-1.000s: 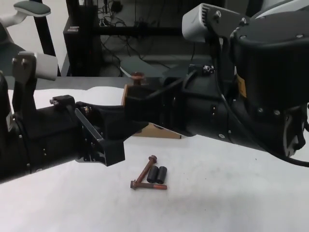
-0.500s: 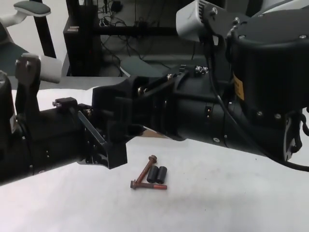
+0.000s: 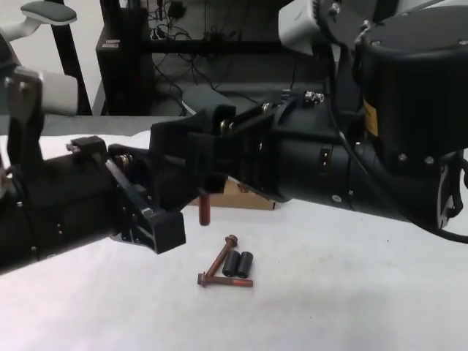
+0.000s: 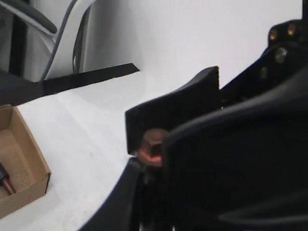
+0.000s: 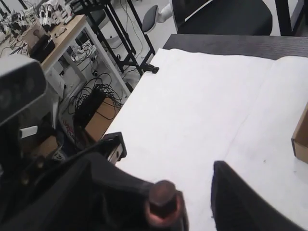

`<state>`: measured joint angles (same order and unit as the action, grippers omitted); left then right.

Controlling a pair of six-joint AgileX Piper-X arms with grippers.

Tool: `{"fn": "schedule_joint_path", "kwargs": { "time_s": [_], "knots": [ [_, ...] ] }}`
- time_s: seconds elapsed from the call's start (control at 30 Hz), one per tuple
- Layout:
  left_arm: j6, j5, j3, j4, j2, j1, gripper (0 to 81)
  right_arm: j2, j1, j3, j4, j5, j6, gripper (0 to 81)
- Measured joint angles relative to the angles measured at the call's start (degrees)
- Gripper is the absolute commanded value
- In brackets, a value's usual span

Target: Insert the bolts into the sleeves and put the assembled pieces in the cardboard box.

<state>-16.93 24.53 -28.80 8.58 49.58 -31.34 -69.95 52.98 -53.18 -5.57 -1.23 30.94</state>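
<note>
My left gripper hangs above the bench, shut on a copper bolt [image 3: 204, 208] whose shank points down below its fingers. The bolt's head [image 4: 153, 147] shows between black fingers in the left wrist view, and its head end [image 5: 163, 195] shows in the right wrist view. My right gripper sits right beside it, partly hiding it. On the white cloth lie two more bolts [image 3: 223, 272] and two black sleeves [image 3: 238, 264]. The cardboard box [image 3: 245, 197] stands behind the arms, with a copper piece [image 4: 4, 185] inside.
The box's wall [image 4: 33, 168] and its corner [image 5: 301, 139] lie close to the grippers. The white cloth runs to a black edge strip [image 5: 231, 41] at the back. Chairs and cable-strewn stands fill the room beyond.
The right gripper has opened and risen slightly next to the left gripper. The bolt's head stood above it before; now the shank hangs below it. The left arm shifted slightly.
</note>
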Motion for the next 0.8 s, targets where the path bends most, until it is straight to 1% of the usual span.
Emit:
{"fn": "schedule_joint_path", "kwargs": {
  "time_s": [0.33,0.6,0.73,0.8],
  "knots": [
    [0.95,-1.70,0.00,-1.29,-0.60,0.00,1.7,0.13,0.00,-0.02,-0.03,0.00,-0.44,70.0],
    [5.22,-4.86,0.00,-5.54,-0.87,0.00,1.7,3.88,0.00,-0.02,-3.17,-0.34,-1.81,70.0],
    [7.40,-6.90,-0.13,-5.60,-1.01,0.00,1.7,8.30,0.00,-0.02,-8.68,0.10,-3.23,70.0],
    [9.09,-8.31,-0.13,-5.60,-0.72,0.17,1.7,10.83,0.00,-0.02,-13.58,0.58,-3.79,70.0]
  ]
}}
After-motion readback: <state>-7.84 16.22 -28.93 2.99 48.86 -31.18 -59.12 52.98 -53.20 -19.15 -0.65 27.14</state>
